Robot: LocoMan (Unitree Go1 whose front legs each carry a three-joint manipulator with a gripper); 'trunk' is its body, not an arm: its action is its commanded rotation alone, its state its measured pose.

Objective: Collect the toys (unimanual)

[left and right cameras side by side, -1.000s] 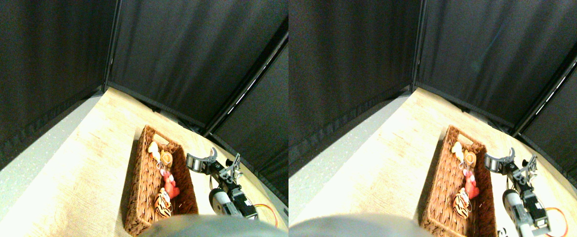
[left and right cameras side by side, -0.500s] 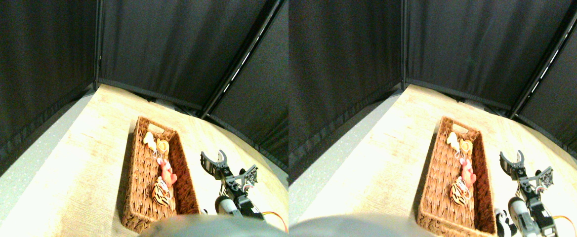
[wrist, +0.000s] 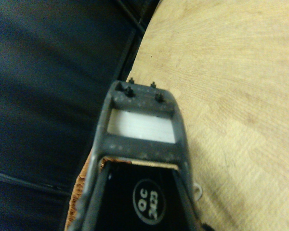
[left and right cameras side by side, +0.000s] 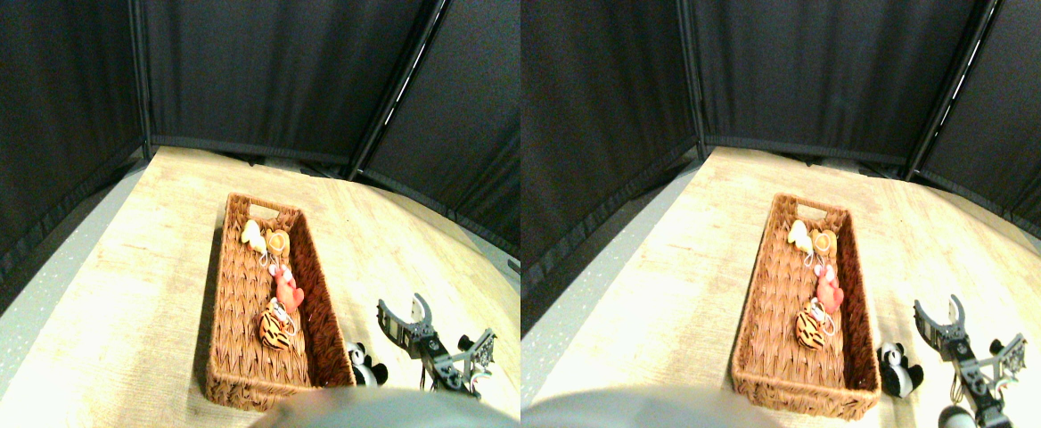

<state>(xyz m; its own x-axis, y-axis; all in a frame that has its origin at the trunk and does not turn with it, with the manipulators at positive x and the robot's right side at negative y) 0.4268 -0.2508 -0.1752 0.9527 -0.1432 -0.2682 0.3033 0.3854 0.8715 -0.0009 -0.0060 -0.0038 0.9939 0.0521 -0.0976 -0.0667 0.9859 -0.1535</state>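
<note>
A long brown wicker basket (left and right cameras side by side: 235,294) lies on the wooden floor and holds several toys in a row. From far to near they are a pale toy (left and right cameras side by side: 253,234), a yellow toy (left and right cameras side by side: 279,241), a red toy (left and right cameras side by side: 287,292) and a striped tiger (left and right cameras side by side: 276,328). A black-and-white toy (left and right cameras side by side: 362,364) lies on the floor just outside the basket's near right corner. My right gripper (left and right cameras side by side: 405,316) hovers open and empty to the right of that toy, apart from it. In the wrist view the dark jaw frame (wrist: 142,126) points across bare floor, with a sliver of basket (wrist: 79,192) beside it.
Black curtains (left and right cameras side by side: 262,71) wall the floor in at the back and on both sides. A grey strip of floor (left and right cameras side by side: 30,312) runs along the left. Bare wooden floor (left and right cameras side by side: 413,241) spreads to the right of the basket.
The camera has swung, so the whole picture has shifted and the black-and-white toy has come into view. My gripper has drawn back along the basket toward its near end and is still open.
</note>
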